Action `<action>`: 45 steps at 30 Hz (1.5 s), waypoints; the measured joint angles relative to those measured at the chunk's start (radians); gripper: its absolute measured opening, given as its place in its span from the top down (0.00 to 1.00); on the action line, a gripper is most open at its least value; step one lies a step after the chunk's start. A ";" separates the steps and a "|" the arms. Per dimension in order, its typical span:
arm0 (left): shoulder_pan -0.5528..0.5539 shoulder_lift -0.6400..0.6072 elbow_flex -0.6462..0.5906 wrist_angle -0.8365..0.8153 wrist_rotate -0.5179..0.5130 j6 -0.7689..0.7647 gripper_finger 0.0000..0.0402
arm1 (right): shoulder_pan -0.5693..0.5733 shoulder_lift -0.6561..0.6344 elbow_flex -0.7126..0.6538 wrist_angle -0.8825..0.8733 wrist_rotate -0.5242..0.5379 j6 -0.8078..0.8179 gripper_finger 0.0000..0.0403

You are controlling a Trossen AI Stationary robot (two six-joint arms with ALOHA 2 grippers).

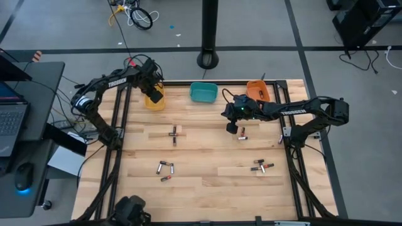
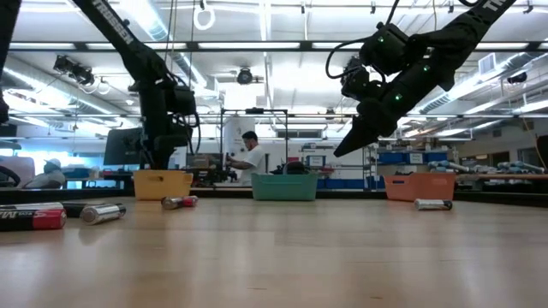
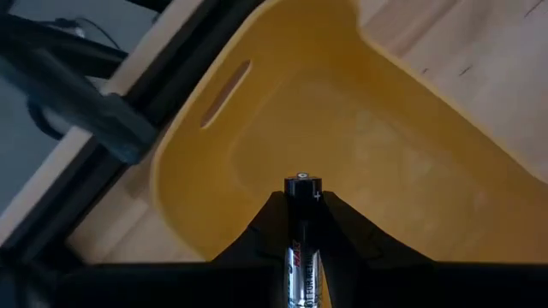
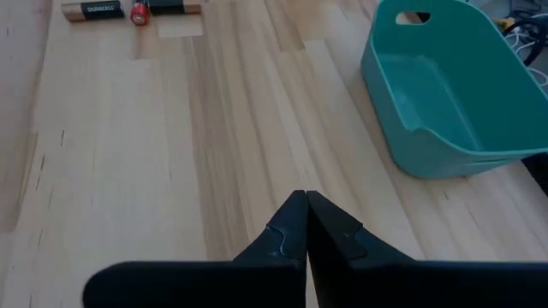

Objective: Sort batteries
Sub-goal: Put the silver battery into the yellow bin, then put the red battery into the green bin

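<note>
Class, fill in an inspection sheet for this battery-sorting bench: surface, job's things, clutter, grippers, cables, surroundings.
Surface: wooden table, bare between battery groups.
Job's things: loose batteries lie scattered in small groups; yellow bin, teal bin and orange bin line the far edge.
Clutter: nothing seen.
Grippers: left gripper holds a battery over the yellow bin; right gripper shut, empty, above the table near the teal bin.
Cables: loose cables on the floor beyond the table.
Surroundings: laptop desk beside the table; person in the room behind.
</note>
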 joint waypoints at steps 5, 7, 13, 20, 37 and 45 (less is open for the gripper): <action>0.003 0.049 0.000 0.017 0.019 0.000 0.89 | 0.000 0.000 0.000 0.000 0.000 -0.001 0.96; 0.003 0.066 0.000 0.026 0.025 -0.001 0.89 | 0.000 0.000 0.000 0.000 0.000 -0.001 0.97; 0.001 0.101 0.001 0.069 0.043 -0.043 0.89 | 0.000 0.000 0.000 0.001 0.000 -0.001 0.97; 0.001 0.119 0.001 0.077 0.052 -0.066 0.89 | 0.000 0.000 0.000 0.002 0.000 -0.001 0.97; -0.070 0.049 0.063 0.117 0.031 -0.001 0.74 | 0.000 0.000 -0.001 0.008 0.000 -0.003 0.96; -0.169 -0.188 -0.053 0.292 0.037 -0.060 0.92 | 0.009 -0.010 0.047 -0.136 0.001 -0.005 0.96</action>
